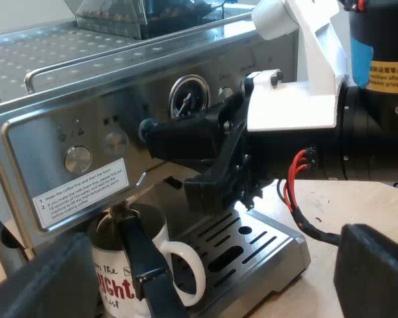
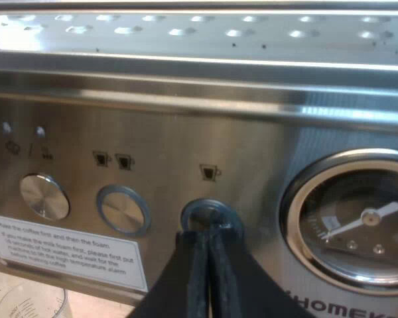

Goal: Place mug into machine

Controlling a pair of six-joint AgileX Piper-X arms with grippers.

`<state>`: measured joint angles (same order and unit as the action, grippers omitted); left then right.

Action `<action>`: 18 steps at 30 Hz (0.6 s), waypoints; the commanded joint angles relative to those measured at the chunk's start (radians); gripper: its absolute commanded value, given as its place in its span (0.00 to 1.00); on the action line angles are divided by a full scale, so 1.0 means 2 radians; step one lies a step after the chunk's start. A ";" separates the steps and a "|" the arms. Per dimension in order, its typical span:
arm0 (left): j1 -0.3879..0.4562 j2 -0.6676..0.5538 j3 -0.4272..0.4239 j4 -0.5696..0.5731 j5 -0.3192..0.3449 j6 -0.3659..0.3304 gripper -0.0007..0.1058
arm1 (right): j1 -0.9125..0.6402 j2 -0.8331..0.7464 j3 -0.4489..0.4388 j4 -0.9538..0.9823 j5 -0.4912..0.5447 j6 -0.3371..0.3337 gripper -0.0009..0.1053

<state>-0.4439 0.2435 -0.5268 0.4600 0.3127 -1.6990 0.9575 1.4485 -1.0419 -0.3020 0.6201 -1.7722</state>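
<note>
The mug (image 1: pixel 109 271) already stands on the espresso machine's (image 1: pixel 46 132) drip tray (image 1: pixel 252 245), beneath its front panel. It is upright, long axis vertical and mouth up. Its loop handle points sideways along the machine's front, toward the slotted part of the tray under the gauge (image 2: pixel 358 225). A dark holder handle (image 1: pixel 142 265) crosses just in front of the mug. The left claw (image 1: pixel 215 265) faces the machine's front, wide open and holding nothing, with one finger near the mug. The right claw (image 2: pixel 209 232) has its fingers pressed together, gripping nothing, with the tips on a round button (image 2: pixel 209 215) on the machine's panel. The main risk, I'd judge, is the left claw moving askew. A finger could catch the loop handle or the holder handle and drag the mug off the tray onto the desk (image 1: pixel 365 205). A slip of the right claw's tips could also hit a neighbouring button. A measuring glass (image 2: pixel 26 305) stands by the machine's base.
</note>
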 commanded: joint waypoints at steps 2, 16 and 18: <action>-0.002 -0.001 -0.001 -0.009 -0.001 -0.001 0.75 | -0.003 0.002 -0.005 -0.004 0.002 0.001 0.27; -0.002 -0.001 -0.001 -0.008 -0.001 -0.001 0.75 | 0.060 -0.049 -0.005 0.108 0.049 0.002 0.54; -0.002 -0.001 -0.001 -0.004 -0.001 -0.006 0.75 | 0.073 -0.063 -0.005 0.135 0.051 0.002 0.54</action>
<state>-0.4439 0.2435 -0.5268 0.4600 0.3127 -1.6990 1.0900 1.3488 -1.0419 -0.0668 0.7046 -1.7653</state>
